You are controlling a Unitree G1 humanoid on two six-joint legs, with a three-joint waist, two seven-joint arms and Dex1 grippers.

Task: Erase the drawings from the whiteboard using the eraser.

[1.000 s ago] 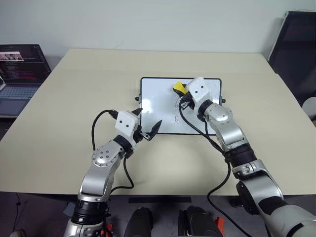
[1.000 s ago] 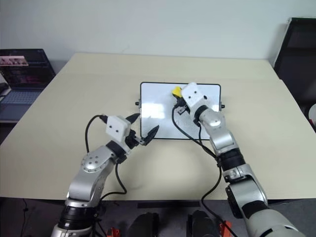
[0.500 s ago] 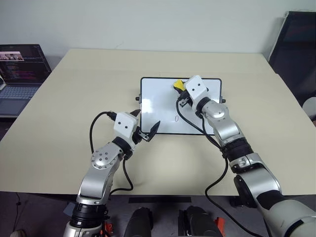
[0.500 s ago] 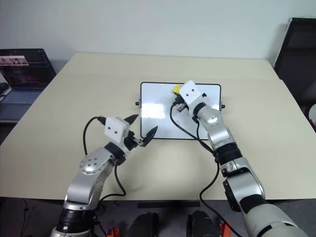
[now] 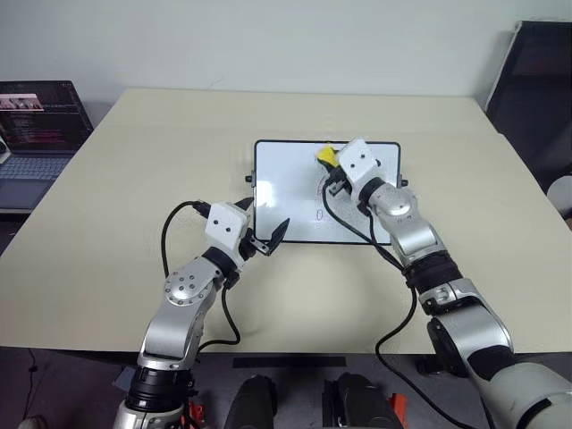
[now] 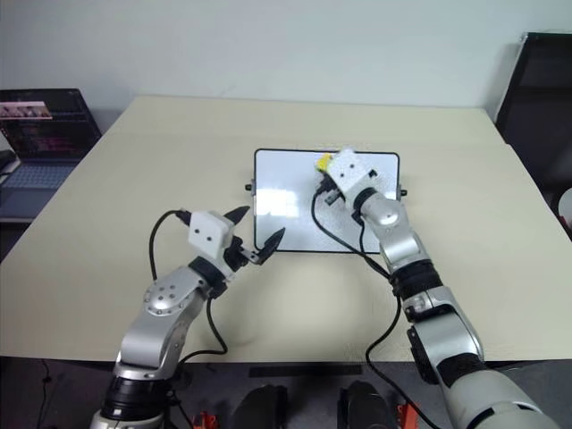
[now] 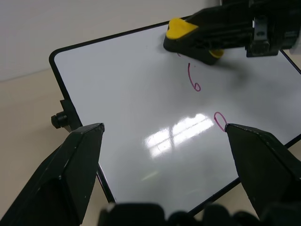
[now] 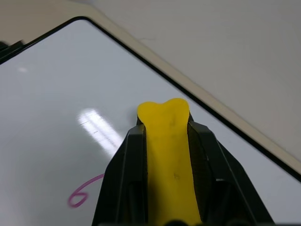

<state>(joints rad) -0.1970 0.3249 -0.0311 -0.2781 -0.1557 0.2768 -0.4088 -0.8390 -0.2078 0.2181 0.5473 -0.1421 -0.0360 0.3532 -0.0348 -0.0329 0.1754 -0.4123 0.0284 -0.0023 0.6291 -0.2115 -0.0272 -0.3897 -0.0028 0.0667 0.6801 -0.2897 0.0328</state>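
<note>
While the right hand (image 8: 165, 155) clamps the yellow eraser (image 8: 167, 160) between its fingers, it holds that block over the far part of the whiteboard (image 5: 286, 192) on the desk (image 5: 134, 179). Just beside the eraser's tip lies the 6 (image 7: 194, 80), with the 0 (image 7: 219, 120) nearer the left hand (image 5: 266, 223), which hovers with fingers spread at the board's near left corner, holding nothing.

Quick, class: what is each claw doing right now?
Left claw: open, empty, at the whiteboard's near edge.
Right claw: shut on the eraser.
</note>
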